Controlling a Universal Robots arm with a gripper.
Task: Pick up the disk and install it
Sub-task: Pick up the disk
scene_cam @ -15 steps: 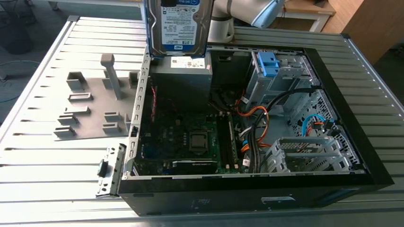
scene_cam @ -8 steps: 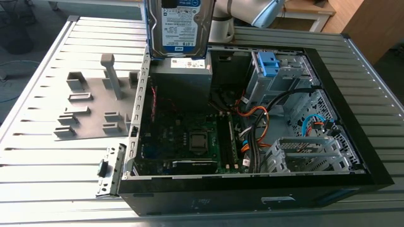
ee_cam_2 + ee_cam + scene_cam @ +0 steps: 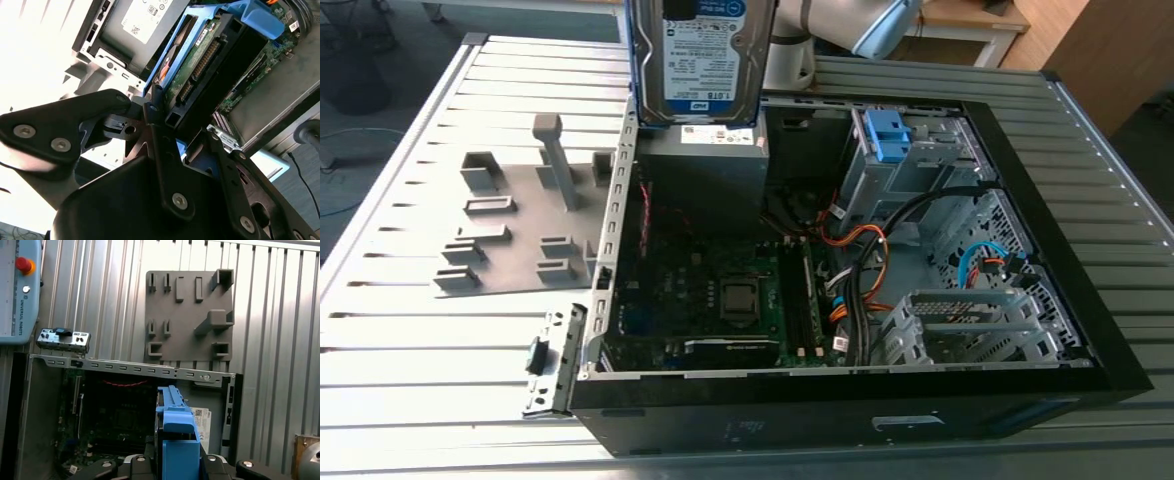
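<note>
The disk [image 3: 695,58] hangs in the air, upright, with its blue-and-white label facing the exterior camera. It is above the far edge of the open case [image 3: 854,405], and in that view its lower edge lies over the grey power supply [image 3: 707,170].

In the second wrist view the disk [image 3: 200,62] is seen edge-on, its connector row and green board showing inside the blue bracket. The gripper [image 3: 167,119] pinches it at the near end, the black fingers [image 3: 107,107] pressed against the bracket from either side. In the first wrist view the bracket's blue end [image 3: 176,440] stands between the gripper's two black linkages.

Inside the case, the motherboard [image 3: 720,290] lies on the floor below the power supply. The silver drive cage [image 3: 907,160] with its blue latch [image 3: 886,135] sits towards the exterior view's right, well apart from the disk, and orange and black cables run beside it.

A grey fixture plate [image 3: 520,235] with raised slots lies on the slatted metal table [image 3: 414,350], just beside the case on the exterior view's left.
</note>
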